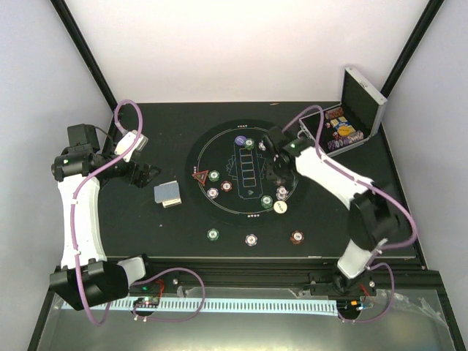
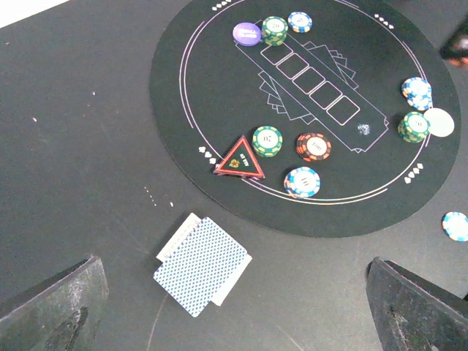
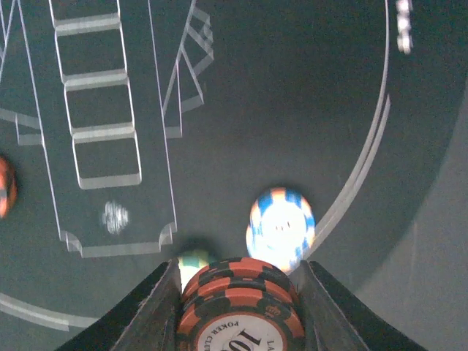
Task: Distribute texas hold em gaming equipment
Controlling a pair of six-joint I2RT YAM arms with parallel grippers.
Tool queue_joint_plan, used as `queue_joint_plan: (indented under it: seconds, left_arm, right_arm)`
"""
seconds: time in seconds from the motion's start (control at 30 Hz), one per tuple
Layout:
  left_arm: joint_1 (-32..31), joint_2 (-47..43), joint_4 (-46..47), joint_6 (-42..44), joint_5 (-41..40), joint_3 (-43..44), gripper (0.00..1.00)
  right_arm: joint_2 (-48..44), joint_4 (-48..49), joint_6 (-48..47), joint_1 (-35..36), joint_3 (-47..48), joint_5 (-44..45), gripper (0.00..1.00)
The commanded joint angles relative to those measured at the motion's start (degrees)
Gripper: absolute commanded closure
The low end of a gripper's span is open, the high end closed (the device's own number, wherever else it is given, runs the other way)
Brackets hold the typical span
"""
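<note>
My right gripper (image 1: pixel 274 165) hangs over the right side of the round black mat (image 1: pixel 219 212). In the right wrist view it (image 3: pixel 240 311) is shut on a small stack of red-brown striped chips (image 3: pixel 235 292), above a purple-white chip (image 3: pixel 281 227) and a green chip (image 3: pixel 191 259). My left gripper (image 1: pixel 139 172) is open and empty, left of the mat. A small pile of blue-backed cards (image 2: pixel 201 265) lies on the table to its right and nearer the front in the top view (image 1: pixel 169 194). The red triangle marker (image 2: pixel 240 159), green chip (image 2: pixel 267 140) and purple button (image 2: pixel 247 34) lie on the mat.
The open silver case (image 1: pixel 344 124) with more chips stands at the back right. A green (image 1: pixel 213 235), a purple-white (image 1: pixel 251 240) and a red-brown chip (image 1: pixel 297 237) lie on the table in front of the mat. A white button (image 1: pixel 281 207) lies on the mat's near right.
</note>
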Motion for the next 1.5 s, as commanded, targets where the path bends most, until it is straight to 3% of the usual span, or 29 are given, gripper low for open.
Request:
queue_joint_plan:
  seconds: [0.0,0.27,0.53,1.07,1.27,1.4,1.47]
  left_arm:
    - [0.26,-0.13,-1.23,0.22,0.67,2.06,0.01]
    - [0.23,0.69,-0.35,0.35,0.9,1.68,0.01]
    - [0.26,1.78,0.3,1.03,0.27,1.35,0.01]
    - [0.24,4.63,-0.2,1.67,1.39,3.28,0.01]
    - [0.26,5.2,-0.48,2.02,1.3,2.21,0.01]
    - [0.26,4.39,-0.29,2.02,1.29,1.38,0.01]
    - [0.23,3.95,-0.3,2.02,1.33,1.03,0.01]
  right_arm:
    - [11.25,0.48,-5.96,-4.87,11.99,0.71,0.91]
    - [30.7,-3.81,-8.54,-11.19,37.16,0.35,0.91]
    - [45.72,-6.63,-9.18,-14.67,53.18,-1.42,0.91]
    - [54.04,-4.52,-8.94,-17.5,58.75,-3.07,0.88]
    - [55.32,-4.97,-9.14,-17.64,61.0,-5.19,0.75]
    - [53.82,-5.76,-9.18,-17.64,60.81,-4.91,0.49]
    - [51.92,-6.29,-9.18,-17.81,60.55,-3.78,0.43]
